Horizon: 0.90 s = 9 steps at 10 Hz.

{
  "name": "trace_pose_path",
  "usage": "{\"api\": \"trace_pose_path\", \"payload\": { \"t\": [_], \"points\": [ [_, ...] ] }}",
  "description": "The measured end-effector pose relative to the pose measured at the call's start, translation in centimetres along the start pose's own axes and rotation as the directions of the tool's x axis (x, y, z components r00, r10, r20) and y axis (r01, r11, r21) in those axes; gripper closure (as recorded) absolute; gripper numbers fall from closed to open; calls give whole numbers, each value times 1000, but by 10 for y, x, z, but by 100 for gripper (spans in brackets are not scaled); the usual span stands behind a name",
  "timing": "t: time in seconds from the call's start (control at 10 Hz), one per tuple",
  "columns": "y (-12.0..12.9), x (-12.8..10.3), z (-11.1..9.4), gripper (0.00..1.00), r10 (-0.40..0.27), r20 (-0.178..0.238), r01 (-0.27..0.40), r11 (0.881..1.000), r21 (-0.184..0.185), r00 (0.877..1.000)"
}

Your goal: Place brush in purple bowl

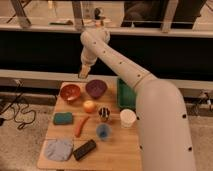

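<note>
Gripper shut and empty, held high above worktop, just behind purple bowl.

The table carries the purple bowl, a brown bowl, a sponge, a cloth. The gripper hangs above its far edge.

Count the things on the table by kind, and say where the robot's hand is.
Bowls: 2 (brown bowl, purple bowl)
Cups: 3 (white cup, blue cup, dark cup)
Food: 2 (round fruit, carrot)
Sponge: 1
Cloth: 1
Green tray: 1
Black block: 1
Total: 11
The hand hangs above the table's back edge, over the gap between the bowls.
</note>
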Motion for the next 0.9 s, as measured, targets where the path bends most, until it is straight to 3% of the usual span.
{"api": "trace_pose_path", "payload": {
  "t": [0.3, 0.7, 0.9],
  "points": [
    [-12, 19, -4, 100, 54, 1, -54, 998, 21, 999],
    [-15, 24, -9, 100, 83, 15, -83, 996, 36, 996],
    [-15, 29, -21, 100, 99, 22, -100, 993, 56, 995]
  ]
}}
